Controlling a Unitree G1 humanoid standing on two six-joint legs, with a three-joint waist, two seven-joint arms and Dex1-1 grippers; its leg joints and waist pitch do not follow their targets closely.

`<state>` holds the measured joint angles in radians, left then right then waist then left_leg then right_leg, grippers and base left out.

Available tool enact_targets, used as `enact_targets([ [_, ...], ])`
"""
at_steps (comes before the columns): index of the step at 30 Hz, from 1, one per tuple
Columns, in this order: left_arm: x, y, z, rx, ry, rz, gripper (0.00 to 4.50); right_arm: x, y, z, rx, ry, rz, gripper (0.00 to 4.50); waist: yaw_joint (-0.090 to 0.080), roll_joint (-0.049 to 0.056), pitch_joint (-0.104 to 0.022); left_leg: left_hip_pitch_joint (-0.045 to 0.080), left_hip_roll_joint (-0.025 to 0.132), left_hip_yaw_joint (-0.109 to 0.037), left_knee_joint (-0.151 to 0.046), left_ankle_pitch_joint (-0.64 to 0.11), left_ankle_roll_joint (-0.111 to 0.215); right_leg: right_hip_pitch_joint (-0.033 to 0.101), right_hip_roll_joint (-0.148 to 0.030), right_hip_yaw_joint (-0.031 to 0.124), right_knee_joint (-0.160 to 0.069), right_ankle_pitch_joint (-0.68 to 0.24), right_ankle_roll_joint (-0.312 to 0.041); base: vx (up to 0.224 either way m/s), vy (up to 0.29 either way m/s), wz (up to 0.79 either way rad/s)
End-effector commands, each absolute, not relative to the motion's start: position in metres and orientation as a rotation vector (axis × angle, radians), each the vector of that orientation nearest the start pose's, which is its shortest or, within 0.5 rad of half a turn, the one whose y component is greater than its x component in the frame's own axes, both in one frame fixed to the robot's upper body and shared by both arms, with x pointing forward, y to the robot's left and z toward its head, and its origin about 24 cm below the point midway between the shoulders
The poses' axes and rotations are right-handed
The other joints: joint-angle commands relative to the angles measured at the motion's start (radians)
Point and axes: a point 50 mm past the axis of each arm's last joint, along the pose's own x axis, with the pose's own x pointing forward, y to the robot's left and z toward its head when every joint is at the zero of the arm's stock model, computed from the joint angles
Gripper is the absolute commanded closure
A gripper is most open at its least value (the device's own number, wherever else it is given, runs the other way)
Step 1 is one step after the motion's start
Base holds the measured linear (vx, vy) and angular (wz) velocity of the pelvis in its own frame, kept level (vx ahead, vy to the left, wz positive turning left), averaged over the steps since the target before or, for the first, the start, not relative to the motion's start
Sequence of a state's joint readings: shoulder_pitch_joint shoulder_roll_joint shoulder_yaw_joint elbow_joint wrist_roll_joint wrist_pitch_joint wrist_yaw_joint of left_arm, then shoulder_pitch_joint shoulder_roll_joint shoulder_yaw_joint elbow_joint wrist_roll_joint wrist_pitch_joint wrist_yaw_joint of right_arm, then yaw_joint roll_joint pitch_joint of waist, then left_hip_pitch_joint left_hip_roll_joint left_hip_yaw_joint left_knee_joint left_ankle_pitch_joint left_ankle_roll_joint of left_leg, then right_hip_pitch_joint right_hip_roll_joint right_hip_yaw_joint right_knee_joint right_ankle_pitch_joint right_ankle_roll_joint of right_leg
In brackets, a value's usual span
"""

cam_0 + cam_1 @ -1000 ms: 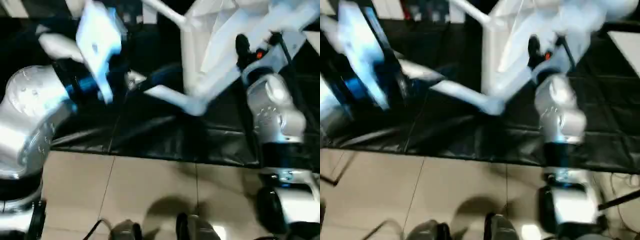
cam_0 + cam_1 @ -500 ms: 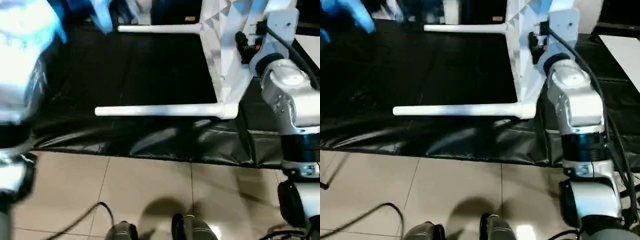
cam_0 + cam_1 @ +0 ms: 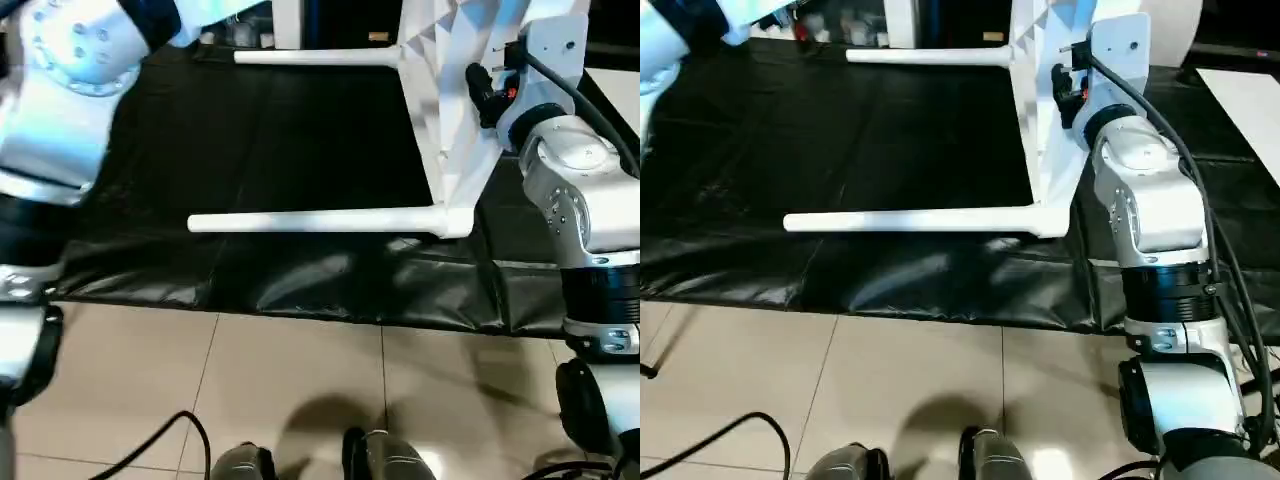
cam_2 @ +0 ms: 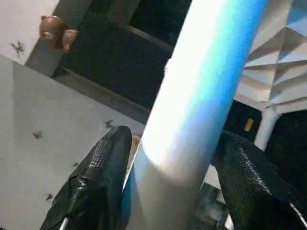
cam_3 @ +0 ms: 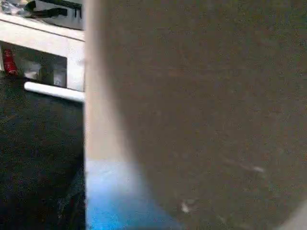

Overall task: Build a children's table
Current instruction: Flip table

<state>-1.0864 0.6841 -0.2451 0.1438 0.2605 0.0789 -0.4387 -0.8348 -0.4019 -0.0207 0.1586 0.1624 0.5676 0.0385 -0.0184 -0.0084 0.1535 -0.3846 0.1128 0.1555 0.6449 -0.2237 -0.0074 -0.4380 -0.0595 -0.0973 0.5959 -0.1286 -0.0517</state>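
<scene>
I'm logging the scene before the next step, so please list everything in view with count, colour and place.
Table top: one, white, ribbed, standing on its edge on the sheet at the right.
Fitted legs: two, white, lying level from the top's corners toward the left, near one and far one.
Loose leg: one, white, between the left claw's fingers.
Work sheet: one, black, under the table.
Floor: beige tiles, in front.
Cable: one, black, on the floor.
Right arm: silver, against the top.
Left arm: silver, at the left.
</scene>
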Motion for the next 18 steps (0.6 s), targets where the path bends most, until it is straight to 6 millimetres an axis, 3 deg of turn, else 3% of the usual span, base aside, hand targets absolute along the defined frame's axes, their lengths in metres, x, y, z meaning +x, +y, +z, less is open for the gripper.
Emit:
enact_targets([
  [1, 0.343, 0.143, 0.334, 1.121, -0.604, -0.315, 1.92, 0.366, -0.180, 0.237, -0.325, -0.120, 0.051, 2.51, 0.001, -0.006, -0.102, 0.003, 0.093, -0.033, -0.070, -0.033, 0.030, 0.088, -0.102, 0.076, -0.061, -0.287, -0.175, 0.000, 0.000, 0.00],
  [4, 0.338, 0.131, 0.333, 1.077, -0.637, -0.377, 2.11, 0.368, -0.184, 0.240, -0.352, -0.124, 0.050, 2.51, 0.006, -0.008, -0.104, 0.007, 0.094, -0.031, -0.068, -0.024, 0.040, 0.088, -0.104, 0.077, -0.060, -0.265, -0.191, 0.000, 0.000, 0.00],
  [8, 0.337, 0.125, 0.323, 1.045, -0.614, -0.426, 2.25, 0.370, -0.186, 0.250, -0.411, -0.128, 0.068, 2.51, 0.004, -0.011, -0.103, 0.001, 0.090, -0.031, -0.066, -0.025, 0.055, 0.091, -0.104, 0.073, -0.062, -0.292, -0.189, 0.000, 0.000, 0.00],
  [9, 0.338, 0.124, 0.318, 1.039, -0.600, -0.438, 2.27, 0.372, -0.186, 0.255, -0.456, -0.117, 0.096, 2.51, 0.002, -0.007, -0.102, -0.001, 0.089, -0.030, -0.064, -0.025, 0.058, 0.091, -0.103, 0.074, -0.063, -0.300, -0.185, 0.000, 0.000, 0.00],
  [11, 0.338, 0.123, 0.313, 1.012, -0.592, -0.450, 2.29, 0.373, -0.186, 0.260, -0.491, -0.108, 0.118, 2.51, -0.002, -0.014, -0.104, -0.004, 0.086, -0.028, -0.063, -0.016, 0.074, 0.094, -0.099, 0.072, -0.063, -0.292, -0.189, 0.000, 0.000, 0.00],
  [12, 0.338, 0.122, 0.310, 0.993, -0.586, -0.457, 2.31, 0.374, -0.187, 0.265, -0.518, -0.104, 0.130, 2.51, -0.001, -0.010, -0.100, -0.006, 0.083, -0.028, -0.062, -0.015, 0.085, 0.093, -0.100, 0.071, -0.066, -0.312, -0.177, 0.000, 0.000, 0.00],
  [14, 0.338, 0.122, 0.304, 0.925, -0.567, -0.455, 2.34, 0.376, -0.194, 0.279, -0.573, -0.112, 0.132, 2.51, -0.005, -0.014, -0.101, -0.006, 0.078, -0.024, -0.060, -0.020, 0.099, 0.092, -0.096, 0.068, -0.073, -0.348, -0.170, 0.000, 0.000, 0.00],
  [17, 0.339, 0.122, 0.300, 0.865, -0.549, -0.448, 2.35, 0.378, -0.198, 0.292, -0.626, -0.122, 0.134, 2.51, -0.008, -0.010, -0.098, -0.003, 0.076, -0.023, -0.058, -0.036, 0.111, 0.085, -0.091, 0.062, -0.079, -0.424, -0.145, 0.000, 0.000, 0.00],
  [18, 0.341, 0.125, 0.294, 0.747, -0.525, -0.430, 2.37, 0.380, -0.205, 0.318, -0.701, -0.149, 0.134, 2.51, -0.013, -0.018, -0.096, 0.000, 0.072, -0.019, -0.056, -0.055, 0.113, 0.081, -0.087, 0.059, -0.084, -0.465, -0.138, 0.000, 0.000, 0.00],
])
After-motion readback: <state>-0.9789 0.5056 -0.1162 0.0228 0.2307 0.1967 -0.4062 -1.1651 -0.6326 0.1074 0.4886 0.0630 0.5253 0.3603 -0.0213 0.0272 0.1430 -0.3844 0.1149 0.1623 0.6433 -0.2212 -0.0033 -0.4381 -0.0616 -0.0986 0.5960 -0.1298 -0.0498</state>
